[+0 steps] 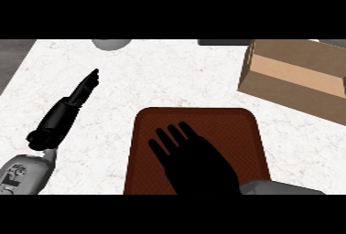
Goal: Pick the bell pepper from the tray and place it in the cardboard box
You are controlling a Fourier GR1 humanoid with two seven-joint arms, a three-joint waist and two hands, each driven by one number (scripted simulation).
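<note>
A dark red-brown tray (236, 123) lies on the white counter near the front centre. My right hand (196, 160) hovers over the tray with its fingers straight and spread, palm down, covering much of the tray's middle. No bell pepper shows anywhere; whatever lies under the hand is hidden. The open cardboard box (297, 75) stands at the back right, tilted in view, its inside showing nothing. My left hand (82, 89) rests at the left, fingers straight and pointing away over the counter, holding nothing.
A grey round object (111, 44) is cut off at the back edge, left of centre. A dark flat object (223, 42) shows at the back edge near the box. The counter's dark left edge (13, 59) runs at the far left.
</note>
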